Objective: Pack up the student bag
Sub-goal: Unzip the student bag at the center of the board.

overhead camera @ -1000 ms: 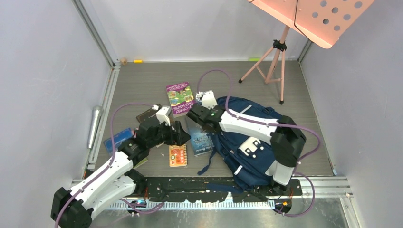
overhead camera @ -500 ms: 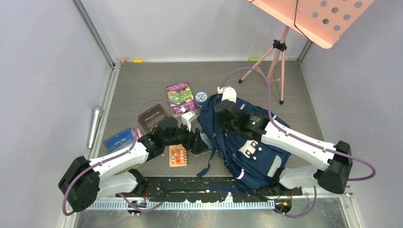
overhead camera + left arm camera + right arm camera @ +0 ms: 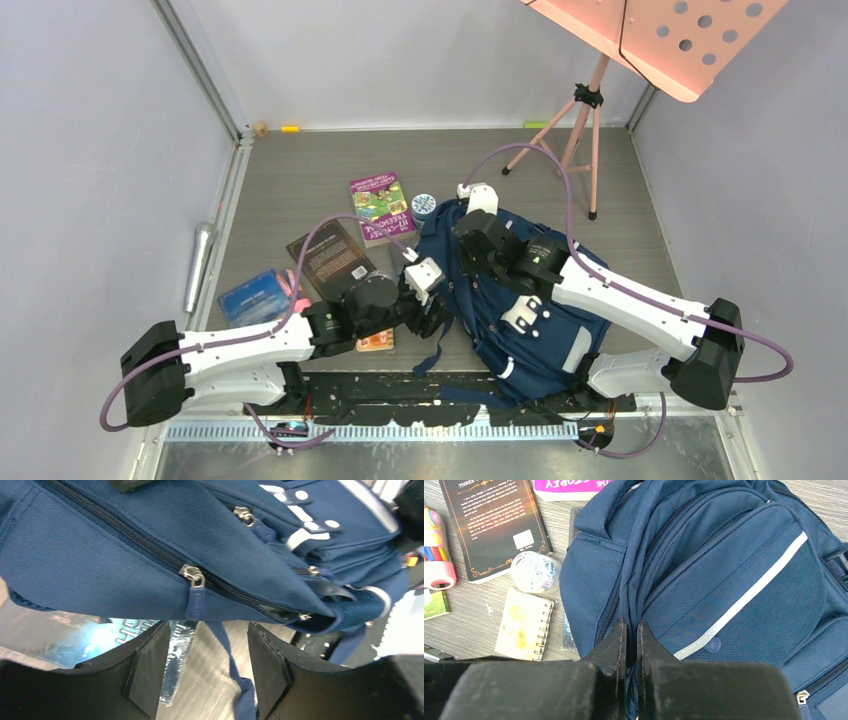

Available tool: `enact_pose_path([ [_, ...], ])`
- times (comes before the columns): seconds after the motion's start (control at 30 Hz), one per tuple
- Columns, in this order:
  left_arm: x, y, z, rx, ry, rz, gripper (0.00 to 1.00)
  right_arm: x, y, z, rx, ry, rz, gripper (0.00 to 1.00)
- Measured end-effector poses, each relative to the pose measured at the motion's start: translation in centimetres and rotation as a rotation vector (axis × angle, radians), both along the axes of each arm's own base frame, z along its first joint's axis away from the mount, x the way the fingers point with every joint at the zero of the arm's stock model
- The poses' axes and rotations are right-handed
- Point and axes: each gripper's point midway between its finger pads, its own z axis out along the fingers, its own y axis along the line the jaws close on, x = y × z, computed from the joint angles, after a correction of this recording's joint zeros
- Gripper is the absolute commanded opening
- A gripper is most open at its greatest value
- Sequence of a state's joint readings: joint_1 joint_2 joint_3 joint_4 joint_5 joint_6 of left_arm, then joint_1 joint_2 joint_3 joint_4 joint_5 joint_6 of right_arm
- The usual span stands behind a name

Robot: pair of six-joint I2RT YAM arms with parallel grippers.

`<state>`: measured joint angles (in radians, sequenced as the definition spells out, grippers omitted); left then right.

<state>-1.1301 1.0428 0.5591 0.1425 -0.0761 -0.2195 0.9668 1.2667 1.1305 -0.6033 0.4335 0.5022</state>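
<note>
Packing looks barely begun to me. The student bag (image 3: 520, 300) lies on the worktop (image 3: 300, 170), while the purple book (image 3: 380, 207), dark book (image 3: 330, 255) and spiral notepad (image 3: 525, 625) sit outside, left of the bag. My right jaws pinch fabric near the bag's top. My left jaws gape wide just below a zip pull (image 3: 196, 597).

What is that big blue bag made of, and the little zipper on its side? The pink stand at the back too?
The student bag looks like matte woven synthetic cloth: fine diagonal ribbing shows. Its zipper slider glints silver, likely metal; the blue pull tab looks rubbery or fabric. The pink stand seems painted sheet metal, with punched holes.
</note>
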Motion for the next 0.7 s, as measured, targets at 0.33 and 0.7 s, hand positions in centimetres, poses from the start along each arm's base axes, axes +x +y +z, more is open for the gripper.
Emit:
enact_pose_path([
  [0.33,2.6,-0.1,-0.1,0.035,-0.111,0.091,0.56,-0.2,0.2,-0.1,0.007,0.009,0.012,0.00],
  [0.7,3.3,-1.2,-1.1,0.042,-0.130,0.089,0.16,-0.3,0.2,-0.2,0.005,0.014,0.014,0.00],
])
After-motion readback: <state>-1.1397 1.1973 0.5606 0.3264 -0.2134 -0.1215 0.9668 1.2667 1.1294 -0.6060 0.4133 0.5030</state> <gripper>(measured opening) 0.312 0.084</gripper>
